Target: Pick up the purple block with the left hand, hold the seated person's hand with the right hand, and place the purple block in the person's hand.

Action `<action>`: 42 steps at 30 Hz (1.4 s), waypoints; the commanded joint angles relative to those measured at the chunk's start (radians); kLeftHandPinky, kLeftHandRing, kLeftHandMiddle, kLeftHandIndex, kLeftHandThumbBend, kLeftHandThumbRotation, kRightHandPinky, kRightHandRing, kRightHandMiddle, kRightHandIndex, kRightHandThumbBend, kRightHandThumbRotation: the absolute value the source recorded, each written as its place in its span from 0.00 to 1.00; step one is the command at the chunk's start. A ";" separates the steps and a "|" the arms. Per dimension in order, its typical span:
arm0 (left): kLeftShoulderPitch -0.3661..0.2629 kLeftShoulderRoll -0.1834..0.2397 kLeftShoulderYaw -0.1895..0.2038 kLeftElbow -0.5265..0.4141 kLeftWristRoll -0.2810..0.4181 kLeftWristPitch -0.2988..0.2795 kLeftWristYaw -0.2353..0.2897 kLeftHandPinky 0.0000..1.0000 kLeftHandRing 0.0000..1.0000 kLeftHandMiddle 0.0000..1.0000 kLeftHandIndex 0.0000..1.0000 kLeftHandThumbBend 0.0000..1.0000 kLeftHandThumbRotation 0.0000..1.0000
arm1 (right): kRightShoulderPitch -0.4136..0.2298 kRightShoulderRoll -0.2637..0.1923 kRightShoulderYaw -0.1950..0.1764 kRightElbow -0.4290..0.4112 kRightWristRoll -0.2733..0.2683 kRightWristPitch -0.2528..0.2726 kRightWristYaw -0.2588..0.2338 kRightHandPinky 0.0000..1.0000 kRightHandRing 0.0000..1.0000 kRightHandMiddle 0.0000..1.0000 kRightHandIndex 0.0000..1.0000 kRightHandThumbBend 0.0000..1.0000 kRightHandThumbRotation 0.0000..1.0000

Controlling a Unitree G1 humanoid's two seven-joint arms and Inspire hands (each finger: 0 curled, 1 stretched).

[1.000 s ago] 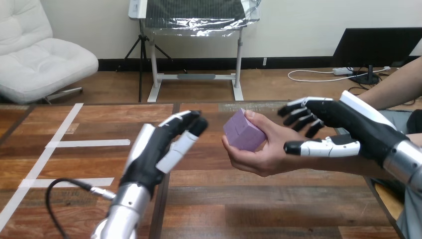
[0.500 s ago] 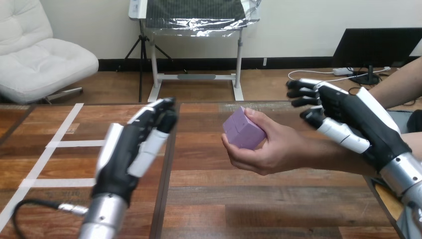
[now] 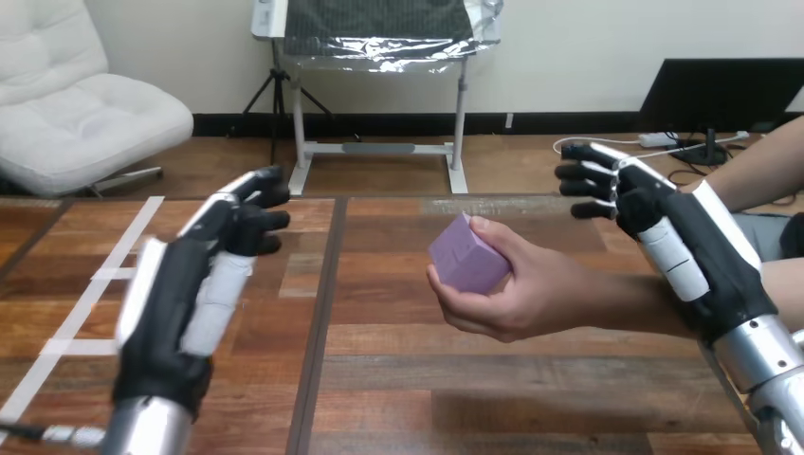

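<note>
Left hand [image 3: 190,284]: sited at 9 o'clock of the purple block [image 3: 465,258], raised over the tabletop [image 3: 398,379], back shell facing the camera. Its fingers [image 3: 258,220] are extended toward 1 o'clock, only slightly bent at the tips; they hold nothing and touch nothing. Right hand [image 3: 678,242]: sited at 3 o'clock of the block, beside the person's wrist. Its fingers [image 3: 580,173] are spread and loosely extended toward 10 o'clock, with daylight between them and the person's hand [image 3: 526,294]; none is curled round the wrist or the hand, and they hold nothing. Whether the palm or thumb touches the person's forearm cannot be determined. Purple block: a pale purple cube with clean faces and a visible seam across one side, tilted with one corner uppermost. It lies in the person's hand, which enters from 3 o'clock, thumb over the top edge and fingers wrapped beneath and around the lower face. Block and hand are held clear above the tabletop, near the centre of the view. Count: one purple block, one person's hand, two robot hands, both open and unladen.
</note>
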 commanded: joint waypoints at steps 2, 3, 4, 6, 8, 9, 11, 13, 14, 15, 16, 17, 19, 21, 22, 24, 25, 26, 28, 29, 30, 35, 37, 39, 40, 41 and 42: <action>0.070 -0.012 0.037 -0.170 -0.065 -0.070 -0.009 0.69 0.78 0.79 0.80 0.83 1.00 | 0.015 0.068 -0.021 -0.161 0.094 -0.008 -0.004 0.76 0.83 0.84 0.86 0.92 0.96; 0.080 -0.017 0.040 -0.181 -0.072 -0.080 -0.007 0.68 0.78 0.79 0.80 0.83 1.00 | 0.024 0.078 -0.017 -0.181 0.104 -0.010 -0.007 0.76 0.83 0.84 0.86 0.93 0.96; 0.087 -0.019 0.042 -0.187 -0.076 -0.088 -0.005 0.66 0.78 0.78 0.79 0.81 1.00 | 0.030 0.084 -0.016 -0.194 0.109 -0.010 -0.009 0.76 0.83 0.84 0.86 0.92 0.95; 0.102 -0.025 0.043 -0.204 -0.081 -0.099 0.000 0.65 0.77 0.78 0.78 0.80 1.00 | 0.044 0.099 -0.012 -0.222 0.125 -0.010 -0.011 0.76 0.83 0.85 0.86 0.92 0.95; 0.114 -0.030 0.044 -0.217 -0.082 -0.103 0.004 0.64 0.77 0.78 0.78 0.81 1.00 | 0.055 0.110 -0.010 -0.243 0.137 -0.008 -0.012 0.76 0.84 0.85 0.87 0.91 0.95; 0.123 -0.034 0.045 -0.227 -0.084 -0.108 0.008 0.64 0.77 0.77 0.78 0.81 1.00 | 0.067 0.118 -0.006 -0.263 0.143 -0.006 -0.015 0.76 0.84 0.85 0.87 0.91 0.95; 0.133 -0.037 0.046 -0.238 -0.086 -0.113 0.011 0.63 0.77 0.77 0.77 0.82 1.00 | 0.079 0.128 -0.004 -0.287 0.147 -0.001 -0.017 0.76 0.84 0.85 0.87 0.90 0.96; 0.144 -0.043 0.047 -0.247 -0.087 -0.125 0.016 0.62 0.76 0.77 0.76 0.83 1.00 | 0.097 0.144 0.003 -0.319 0.173 0.009 -0.012 0.77 0.84 0.85 0.87 0.90 0.95; 0.148 -0.044 0.047 -0.250 -0.087 -0.129 0.018 0.61 0.76 0.77 0.76 0.83 1.00 | 0.102 0.148 0.004 -0.328 0.180 0.013 -0.010 0.77 0.85 0.85 0.87 0.90 0.95; 0.153 -0.046 0.048 -0.254 -0.090 -0.135 0.018 0.61 0.76 0.77 0.76 0.83 1.00 | 0.114 0.156 0.009 -0.346 0.192 0.018 -0.007 0.77 0.85 0.85 0.86 0.90 0.95; 0.157 -0.047 0.048 -0.256 -0.093 -0.139 0.017 0.60 0.76 0.77 0.75 0.83 1.00 | 0.121 0.161 0.012 -0.358 0.199 0.021 -0.005 0.77 0.84 0.85 0.86 0.90 0.95; 0.159 -0.048 0.049 -0.258 -0.095 -0.142 0.016 0.60 0.76 0.77 0.75 0.83 1.00 | 0.127 0.165 0.013 -0.367 0.203 0.025 -0.004 0.77 0.84 0.85 0.86 0.90 0.95; 0.162 -0.053 0.048 -0.258 -0.097 -0.152 0.018 0.59 0.76 0.77 0.75 0.83 1.00 | 0.144 0.176 0.022 -0.392 0.229 0.032 0.006 0.78 0.84 0.85 0.86 0.90 0.95; 0.164 -0.059 0.048 -0.255 -0.098 -0.160 0.019 0.58 0.76 0.77 0.75 0.82 1.00 | 0.160 0.187 0.030 -0.412 0.242 0.037 0.014 0.78 0.84 0.85 0.86 0.90 0.95; 0.164 -0.061 0.049 -0.254 -0.098 -0.163 0.020 0.57 0.76 0.77 0.74 0.82 1.00 | 0.167 0.191 0.033 -0.420 0.245 0.038 0.016 0.78 0.84 0.85 0.85 0.90 0.95; 0.164 -0.065 0.047 -0.251 -0.093 -0.168 0.024 0.57 0.76 0.77 0.74 0.81 1.00 | 0.182 0.199 0.039 -0.435 0.253 0.039 0.025 0.78 0.84 0.85 0.85 0.91 0.95; 0.164 -0.065 0.046 -0.250 -0.090 -0.169 0.026 0.56 0.76 0.77 0.74 0.81 1.00 | 0.188 0.203 0.042 -0.441 0.256 0.040 0.028 0.78 0.84 0.85 0.85 0.91 0.95; 0.164 -0.065 0.046 -0.249 -0.089 -0.170 0.027 0.56 0.76 0.76 0.74 0.81 1.00 | 0.192 0.206 0.044 -0.446 0.258 0.041 0.031 0.78 0.84 0.85 0.85 0.91 0.95; 0.165 -0.066 0.046 -0.247 -0.090 -0.172 0.030 0.55 0.76 0.76 0.73 0.80 1.00 | 0.210 0.216 0.054 -0.463 0.261 0.042 0.036 0.79 0.83 0.85 0.85 0.91 0.95; 0.165 -0.067 0.044 -0.246 -0.089 -0.172 0.032 0.55 0.76 0.76 0.73 0.80 1.00 | 0.214 0.218 0.055 -0.468 0.263 0.043 0.038 0.79 0.83 0.85 0.85 0.91 0.95; 0.165 -0.067 0.044 -0.246 -0.088 -0.173 0.033 0.55 0.76 0.76 0.73 0.79 1.00 | 0.224 0.224 0.062 -0.476 0.267 0.045 0.041 0.79 0.83 0.85 0.85 0.92 0.95; 0.168 -0.066 0.043 -0.246 -0.092 -0.173 0.036 0.54 0.75 0.76 0.73 0.76 1.00 | 0.252 0.244 0.081 -0.500 0.280 0.046 0.052 0.79 0.83 0.84 0.84 0.92 0.93; 0.168 -0.066 0.041 -0.246 -0.096 -0.171 0.035 0.53 0.75 0.76 0.74 0.76 1.00 | 0.264 0.250 0.093 -0.513 0.298 0.055 0.063 0.79 0.83 0.85 0.84 0.91 0.92; 0.165 -0.066 0.039 -0.244 -0.097 -0.173 0.033 0.53 0.75 0.76 0.74 0.75 1.00 | 0.275 0.254 0.102 -0.523 0.300 0.060 0.065 0.79 0.83 0.85 0.85 0.91 0.90; 0.164 -0.066 0.038 -0.242 -0.097 -0.175 0.033 0.53 0.76 0.77 0.74 0.74 1.00 | 0.280 0.256 0.105 -0.528 0.295 0.060 0.064 0.79 0.84 0.85 0.85 0.91 0.90; 0.163 -0.066 0.038 -0.241 -0.098 -0.177 0.032 0.53 0.76 0.77 0.74 0.74 1.00 | 0.284 0.258 0.106 -0.532 0.292 0.061 0.064 0.80 0.84 0.85 0.85 0.90 0.89; 0.162 -0.066 0.037 -0.239 -0.099 -0.179 0.031 0.53 0.76 0.77 0.74 0.73 1.00 | 0.292 0.263 0.112 -0.538 0.286 0.065 0.060 0.80 0.84 0.85 0.85 0.90 0.89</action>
